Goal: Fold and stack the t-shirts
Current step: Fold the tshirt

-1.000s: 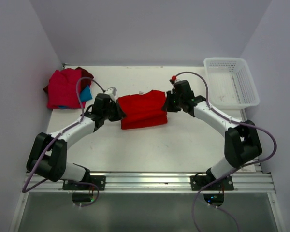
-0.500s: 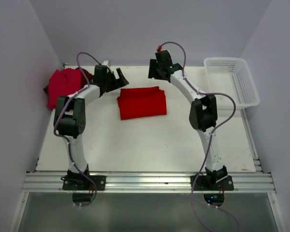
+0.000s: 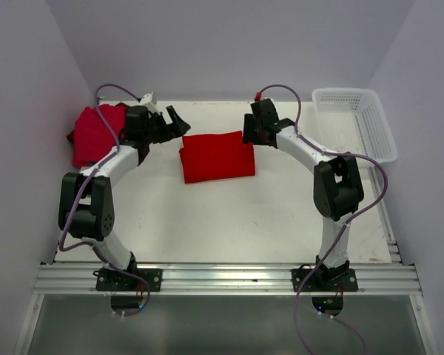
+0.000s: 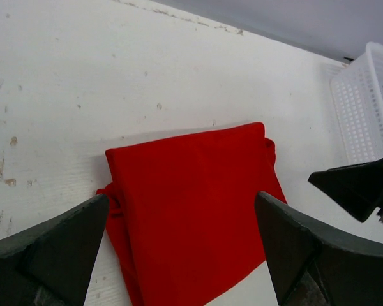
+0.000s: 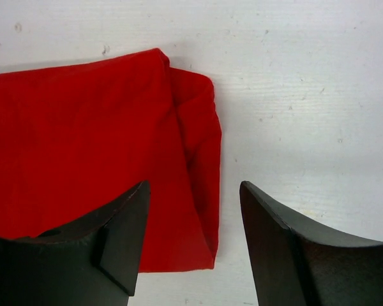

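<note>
A bright red folded t-shirt [image 3: 217, 157] lies flat in the middle of the table. At the back left sits a pile of t-shirts [image 3: 95, 135], red on top with dark maroon at its edge. My left gripper [image 3: 176, 122] hovers open above the shirt's rear left corner. In the left wrist view the red shirt [image 4: 191, 204] shows between the wide-apart fingers of the left gripper [image 4: 182, 196], which hold nothing. My right gripper [image 3: 248, 135] is open over the rear right corner. In the right wrist view the folded edge of the shirt [image 5: 83, 140] lies under the right gripper [image 5: 193, 185].
A white mesh basket [image 3: 362, 118] stands at the back right, also seen in the left wrist view as the basket [image 4: 370, 108]. White walls close in the table on the left, right and back. The tabletop [image 3: 229, 214] in front of the shirt is bare.
Both grippers let go of the shirt's side edges and opened. The arms swung up toward the back wall, then came back down near the shirt's rear corners. The shirt stays folded flat.
</note>
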`<action>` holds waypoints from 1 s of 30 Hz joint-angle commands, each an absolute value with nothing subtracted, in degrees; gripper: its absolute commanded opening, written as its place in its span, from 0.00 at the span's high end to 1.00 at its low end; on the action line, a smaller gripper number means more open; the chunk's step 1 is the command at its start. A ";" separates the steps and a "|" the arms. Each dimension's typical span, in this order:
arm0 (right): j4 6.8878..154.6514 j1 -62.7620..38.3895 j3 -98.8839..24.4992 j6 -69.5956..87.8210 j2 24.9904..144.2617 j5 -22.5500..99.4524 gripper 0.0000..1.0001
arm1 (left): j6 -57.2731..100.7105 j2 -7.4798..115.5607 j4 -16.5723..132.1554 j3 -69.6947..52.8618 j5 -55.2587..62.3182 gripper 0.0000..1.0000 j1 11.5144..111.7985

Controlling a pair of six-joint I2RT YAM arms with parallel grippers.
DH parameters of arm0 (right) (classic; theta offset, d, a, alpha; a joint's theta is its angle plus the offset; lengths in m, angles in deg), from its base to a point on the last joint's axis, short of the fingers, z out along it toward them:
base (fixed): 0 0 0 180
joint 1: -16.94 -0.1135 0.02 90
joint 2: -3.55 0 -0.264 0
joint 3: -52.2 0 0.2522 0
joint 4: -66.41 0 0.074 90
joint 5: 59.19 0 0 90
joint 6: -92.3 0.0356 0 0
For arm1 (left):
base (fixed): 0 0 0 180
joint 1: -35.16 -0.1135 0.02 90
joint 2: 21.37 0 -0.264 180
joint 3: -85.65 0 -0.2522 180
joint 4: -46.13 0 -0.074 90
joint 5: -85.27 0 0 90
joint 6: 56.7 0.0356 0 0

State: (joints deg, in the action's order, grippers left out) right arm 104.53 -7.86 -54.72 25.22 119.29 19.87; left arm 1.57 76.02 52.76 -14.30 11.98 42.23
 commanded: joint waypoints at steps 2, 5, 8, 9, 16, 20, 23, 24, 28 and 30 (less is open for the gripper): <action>100.12 -8.20 -51.39 24.01 114.82 20.53 0.38 | 5.95 75.92 51.36 -17.21 13.73 0.00 43.07; 98.99 -8.11 -48.23 24.18 113.85 21.32 0.37 | 7.19 79.60 59.08 -15.47 8.82 0.00 43.68; 97.93 -8.11 -45.67 24.10 113.50 22.63 0.37 | 7.37 80.24 59.72 -18.34 6.35 0.00 45.34; 97.84 -8.11 -45.41 24.01 114.02 23.42 0.37 | 7.28 80.15 58.50 -19.49 6.34 0.00 45.70; 93.89 -9.51 -45.05 20.94 114.21 40.12 0.60 | 5.44 80.59 52.17 -28.80 7.57 0.00 46.14; 91.35 -10.13 -45.41 21.28 113.93 49.16 1.00 | 4.74 79.18 46.55 -33.20 8.89 0.00 46.14; 92.21 -10.22 -49.70 23.12 119.53 60.32 1.00 | 4.30 79.09 44.18 -35.14 9.51 0.00 46.14; 92.48 -10.30 -52.67 23.30 121.21 61.99 1.00 | 4.12 79.18 43.38 -35.49 9.94 0.00 46.14; 91.34 -10.22 -56.56 26.63 127.55 64.74 1.00 | 2.19 80.23 38.73 -37.86 13.45 0.00 45.97; 91.68 -10.22 -57.97 26.91 129.84 63.42 1.00 | 0.87 80.85 36.17 -38.22 14.51 0.00 45.97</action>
State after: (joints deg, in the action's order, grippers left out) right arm 92.23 -10.39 -55.40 24.58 127.07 59.17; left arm 3.50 78.92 39.08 -35.90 11.39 46.07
